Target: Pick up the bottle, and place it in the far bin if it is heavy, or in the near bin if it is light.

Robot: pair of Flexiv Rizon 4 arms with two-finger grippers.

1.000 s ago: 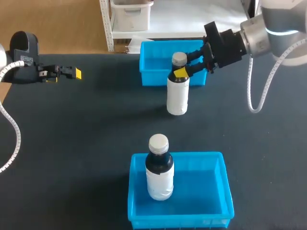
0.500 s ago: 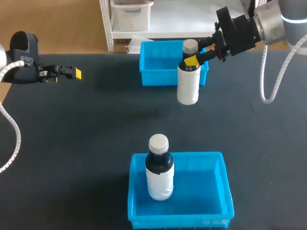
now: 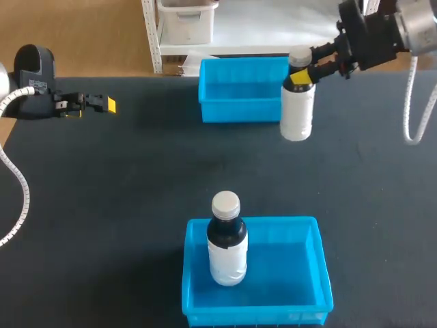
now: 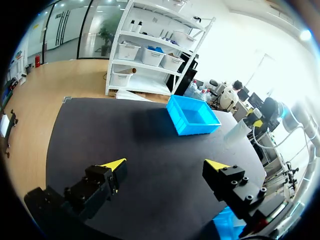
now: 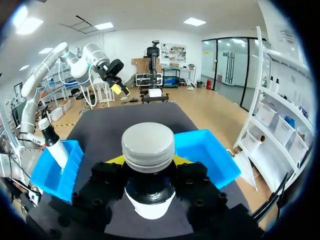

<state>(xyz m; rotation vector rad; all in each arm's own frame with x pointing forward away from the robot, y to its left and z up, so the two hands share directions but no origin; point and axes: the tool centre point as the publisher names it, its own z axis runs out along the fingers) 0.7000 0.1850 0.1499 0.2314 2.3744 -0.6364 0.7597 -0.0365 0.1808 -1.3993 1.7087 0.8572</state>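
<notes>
Right jaws: clamped on the neck of the bottle (image 3: 298,113), just under its grey cap (image 5: 148,146). In the right wrist view the black fingers (image 5: 107,176) press in on the neck from both sides, and the head view shows a yellow fingertip (image 3: 298,79) lying against it.
Bottle: upright, with a white body and a dark shoulder. It hangs from the right jaws above the table (image 3: 102,205), just beside the far bin (image 3: 239,111) at that bin's right end in the head view, and is not inside it.
Right arm (image 3: 382,31): comes in from the upper right corner of the head view, with its jaws pointing toward the far bin.
Left jaws: wide apart, holding and touching nothing. The two yellow fingertips (image 4: 114,164) stand over bare dark table.
Left arm (image 3: 31,82): sits at the table's left edge, well apart from both bins and the held bottle.
Far bin: blue, at the back of the table. From the left wrist view it lies ahead of the left jaws, with the held bottle beside it.
Near bin (image 3: 252,316): blue, at the front of the table. A second bottle (image 3: 227,239) with a pale cap stands upright in its left part.
</notes>
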